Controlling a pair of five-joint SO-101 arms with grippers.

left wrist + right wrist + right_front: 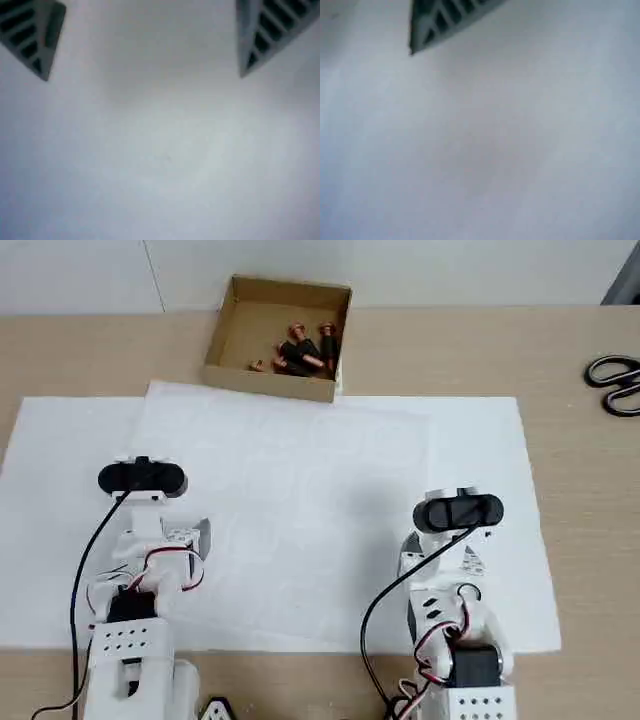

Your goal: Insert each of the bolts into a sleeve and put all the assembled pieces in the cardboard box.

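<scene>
Two white robot arms sat side by side, both folded low and bent forward, one arm nearer the viewer's left and the other arm nearer the right. Each carried a black wrist camera at its highest point. The left hand faced straight down with its two fingers (dark and ribbed inside) spread wide apart. The right hand also faced downward.

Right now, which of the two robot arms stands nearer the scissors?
The arm on the same side of the white paper as the scissors. The other arm stands across the sheet, by its opposite edge.
</scene>
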